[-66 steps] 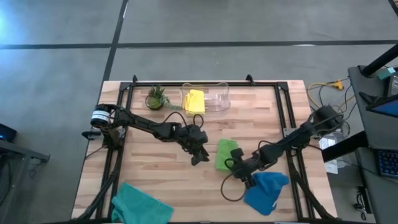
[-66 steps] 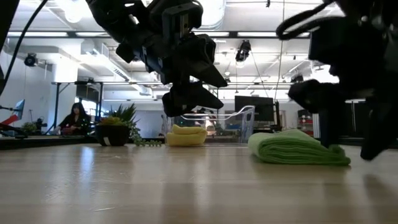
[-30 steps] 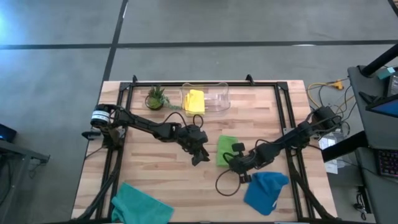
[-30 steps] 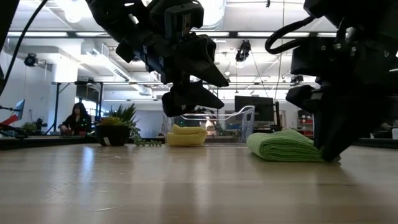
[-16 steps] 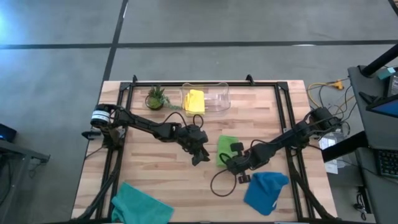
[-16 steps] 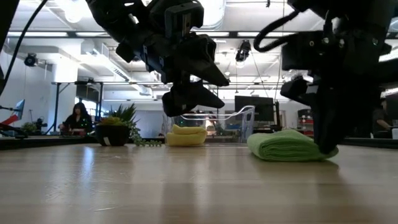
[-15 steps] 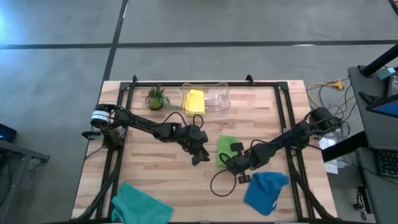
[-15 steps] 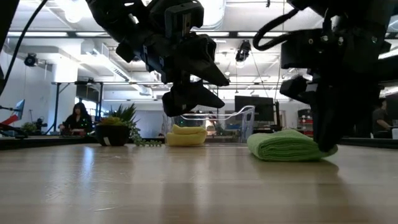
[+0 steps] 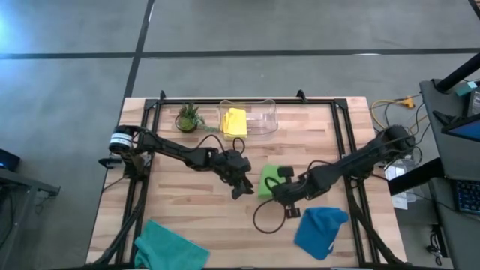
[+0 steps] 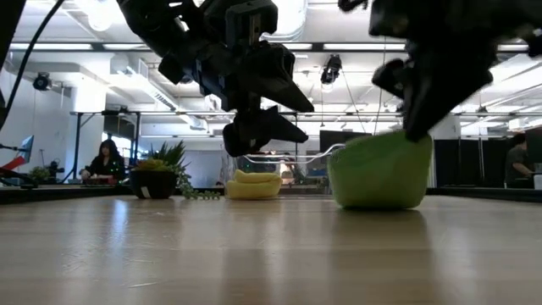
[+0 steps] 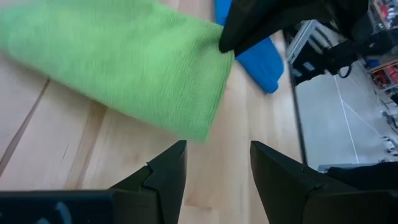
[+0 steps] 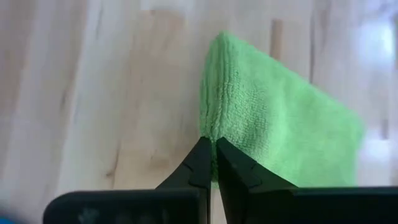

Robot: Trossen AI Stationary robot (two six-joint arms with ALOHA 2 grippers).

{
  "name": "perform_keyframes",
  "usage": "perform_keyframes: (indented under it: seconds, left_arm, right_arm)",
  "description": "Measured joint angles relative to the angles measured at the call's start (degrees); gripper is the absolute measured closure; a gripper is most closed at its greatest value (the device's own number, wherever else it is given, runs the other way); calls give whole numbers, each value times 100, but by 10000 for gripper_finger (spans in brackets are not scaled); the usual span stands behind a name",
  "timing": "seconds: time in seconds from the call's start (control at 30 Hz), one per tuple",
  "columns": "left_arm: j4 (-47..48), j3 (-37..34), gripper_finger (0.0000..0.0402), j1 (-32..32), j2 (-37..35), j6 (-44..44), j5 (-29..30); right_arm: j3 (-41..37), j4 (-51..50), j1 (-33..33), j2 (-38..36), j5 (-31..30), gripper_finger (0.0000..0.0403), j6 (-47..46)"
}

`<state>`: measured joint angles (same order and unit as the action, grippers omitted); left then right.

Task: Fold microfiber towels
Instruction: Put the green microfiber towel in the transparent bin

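Near the middle of the table, the right gripper [image 12: 210,163] has closed on an edge of the lime green towel [image 9: 268,180], pinching the folded layers between its fingers, and has begun lifting: a moment ago the cloth lay flat as a low roll, while now it rises bunched from the wood in the low view, its bottom seemingly touching the table. The left gripper [image 9: 241,187] hovers just beside it, fingers apart and empty, unmoved. That suggests this towel is folded and about to be carried off, likely toward the clear bin [image 9: 264,120] holding the yellow towel [image 9: 235,121]. The blue towel [image 9: 320,231] and teal towel [image 9: 169,247] await folding.
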<state>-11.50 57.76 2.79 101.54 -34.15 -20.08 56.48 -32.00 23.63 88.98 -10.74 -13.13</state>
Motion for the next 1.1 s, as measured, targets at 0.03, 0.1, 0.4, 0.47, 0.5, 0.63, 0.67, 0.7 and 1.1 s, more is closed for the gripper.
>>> perform_keyframes:
  seconds: [0.03, 0.1, 0.4, 0.47, 0.5, 0.63, 0.67, 0.7, 1.1]
  left_arm:
    - [-32, 0, 240, 0, -29, 11, 0]
    - [-41, 2, 240, 0, -137, 42, 12]
    - [47, 5, 240, -17, -657, 514, 395]
    - [57, 2, 240, -19, -723, 582, 438]
    - [80, 2, 240, -20, -768, 604, 459]
    - [261, 0, 240, -20, -1008, 610, 605]
    - [395, 0, 240, -20, -1103, 614, 651]
    - [483, -2, 240, -20, -1170, 634, 716]
    - [1713, -8, 240, -20, -2668, 1085, 1719]
  right_arm:
    - [39, -27, -18, -75, 0, 394, 0]
    - [115, -79, -71, -216, 6, 394, 3]
    - [524, -476, -386, -381, 53, 394, 262]
    - [626, -484, -449, -375, 60, 394, 311]
    - [684, -500, -479, -375, 62, 394, 317]
    - [970, -623, -597, -377, 61, 394, 526]
    - [1054, -693, -622, -377, 59, 394, 573]
    - [1134, -745, -652, -379, 60, 394, 636]
    - [1750, -980, -1052, -410, 34, 394, 1280]
